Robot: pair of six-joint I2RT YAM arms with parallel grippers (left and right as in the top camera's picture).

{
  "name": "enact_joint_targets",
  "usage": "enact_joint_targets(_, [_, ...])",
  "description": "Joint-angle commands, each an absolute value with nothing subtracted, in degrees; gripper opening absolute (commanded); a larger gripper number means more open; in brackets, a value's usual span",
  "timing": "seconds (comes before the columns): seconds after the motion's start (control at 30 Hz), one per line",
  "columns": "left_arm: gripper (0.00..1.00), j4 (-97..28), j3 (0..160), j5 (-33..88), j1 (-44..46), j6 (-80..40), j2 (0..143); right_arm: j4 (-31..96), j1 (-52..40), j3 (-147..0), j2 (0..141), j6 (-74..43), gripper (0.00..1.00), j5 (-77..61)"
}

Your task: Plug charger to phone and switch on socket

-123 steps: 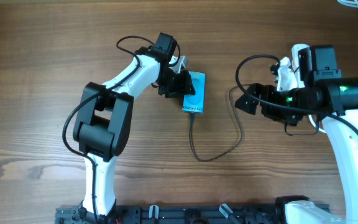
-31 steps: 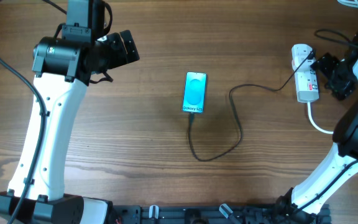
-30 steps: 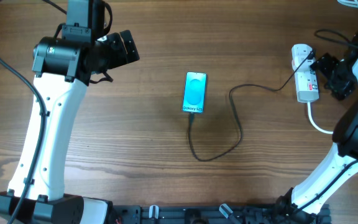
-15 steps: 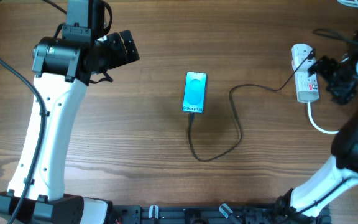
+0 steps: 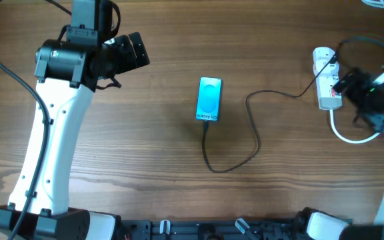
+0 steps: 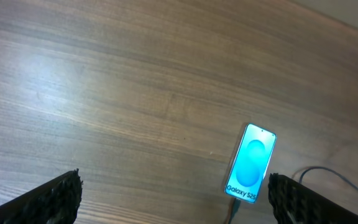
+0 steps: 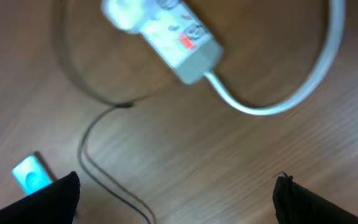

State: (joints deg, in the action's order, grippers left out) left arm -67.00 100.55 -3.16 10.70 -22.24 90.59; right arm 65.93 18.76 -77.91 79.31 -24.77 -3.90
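One wooden table [image 5: 179, 27]: all items are laid on it.
Left gripper [image 6: 176, 208]: held high over the far left, fingers spread wide, nothing gripped.
Right gripper [image 7: 176, 202]: held above the socket, fingers spread wide, nothing gripped.
Socket [image 5: 327, 87]: laid at the right edge; red switch mark [image 7: 185, 42] seen near its grey end.
Charger [image 5: 255, 143]: looped between socket and phone, tip at the phone's bottom edge.
Phone [image 5: 209, 99]: laid flat mid-table, turquoise screen lit.
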Motion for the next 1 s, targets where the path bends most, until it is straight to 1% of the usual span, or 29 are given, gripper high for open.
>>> enact_joint_targets(0.0, [1.00,-66.94,100.47,-3.73,10.48,-22.96,90.76,63.09,11.97,-69.76,71.26,-25.34,1.00,-5.91])
enact_joint_targets(0.07, [1.00,-66.94,100.47,-3.73,10.48,-22.96,90.76,62.13,6.22,-65.80,65.34,-25.65,1.00,-6.09])
enact_joint_targets(0.23, [1.00,-66.94,100.47,-3.73,10.48,-22.96,90.76,62.33,-5.54,-63.40,56.66,-29.06,1.00,-7.62])
enact_joint_targets(0.3, [1.00,-66.94,100.47,-3.73,10.48,-22.96,90.76,62.37,-7.90,-63.40,55.16,-30.22,1.00,-7.60])
enact_joint_targets(0.4, [1.00,-66.94,100.47,-3.73,10.48,-22.96,90.76,62.39,-8.08,-63.40,55.35,-30.74,1.00,-7.90])
enact_joint_targets(0.47, [1.00,-66.94,100.47,-3.73,10.48,-22.96,90.76,64.25,-8.08,-63.40,55.92,-34.74,1.00,-10.52])
enact_joint_targets(0.57, [1.00,-66.94,100.47,-3.73,10.48,-22.96,90.76,64.60,-8.08,-63.40,56.97,-41.65,1.00,-10.79])
enact_joint_targets(0.63, [1.00,-66.94,100.47,-3.73,10.48,-22.96,90.76,64.79,-8.08,-63.40,57.71,-38.41,1.00,-6.66])
enact_joint_targets(0.97, [1.00,-66.94,100.47,-3.73,10.48,-22.96,90.76,67.37,-8.05,-63.33,60.20,-37.50,1.00,-7.29])
